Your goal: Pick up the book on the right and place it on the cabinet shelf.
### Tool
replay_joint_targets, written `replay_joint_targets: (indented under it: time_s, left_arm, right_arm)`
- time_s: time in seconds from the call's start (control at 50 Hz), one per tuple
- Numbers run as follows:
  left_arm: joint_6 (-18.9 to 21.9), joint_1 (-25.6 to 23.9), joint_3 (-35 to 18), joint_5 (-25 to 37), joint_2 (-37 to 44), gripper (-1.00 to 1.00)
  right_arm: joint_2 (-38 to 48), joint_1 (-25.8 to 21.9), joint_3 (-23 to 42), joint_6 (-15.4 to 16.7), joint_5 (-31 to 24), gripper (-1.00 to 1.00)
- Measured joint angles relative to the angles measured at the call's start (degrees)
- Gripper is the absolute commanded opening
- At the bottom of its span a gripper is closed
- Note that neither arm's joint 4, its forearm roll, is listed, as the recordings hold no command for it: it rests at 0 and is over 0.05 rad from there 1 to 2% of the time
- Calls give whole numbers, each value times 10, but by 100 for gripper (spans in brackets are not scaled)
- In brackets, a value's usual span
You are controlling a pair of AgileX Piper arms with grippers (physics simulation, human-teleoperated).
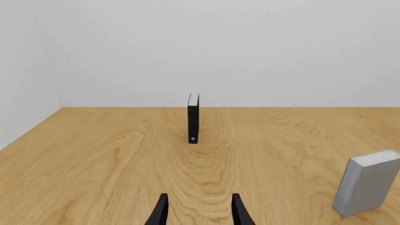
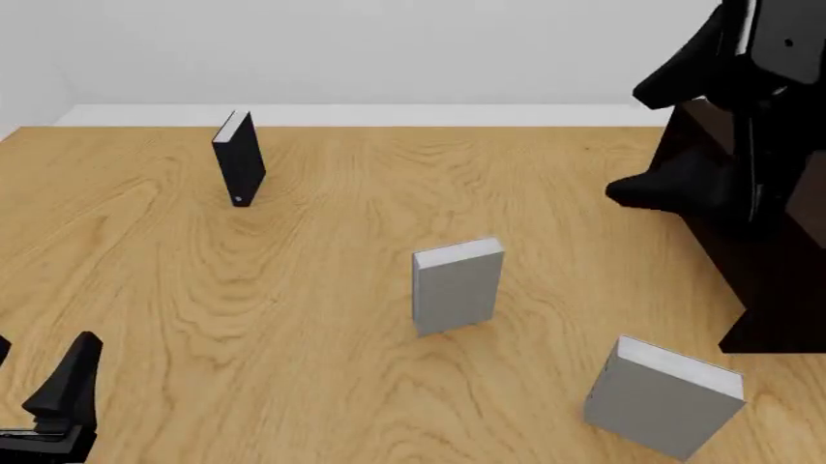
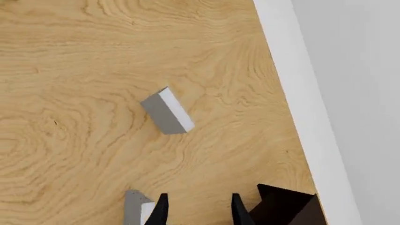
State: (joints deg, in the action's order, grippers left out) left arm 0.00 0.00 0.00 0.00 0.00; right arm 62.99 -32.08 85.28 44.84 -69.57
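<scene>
Grey book (image 2: 661, 396) upright, right pincer (image 3: 196, 206) high above

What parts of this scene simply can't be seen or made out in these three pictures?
- Shelf of the big dark brown wooden cabinet: front view, hidden behind the black right arm and cut by the frame edge.
- Left gripper: front view, cut by the corner.
- Mid-grey hardback book: right wrist view, cut by the bottom edge.
- Thin black book: cover details too small.
</scene>
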Motion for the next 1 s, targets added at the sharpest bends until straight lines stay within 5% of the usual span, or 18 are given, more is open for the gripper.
replay_joint_targets:
  time_s: [1.0]
  left_arm:
    - [0, 0, 0, 0, 0, 100]
  right_arm:
    - [84, -64, -72, -18, -3, 100]
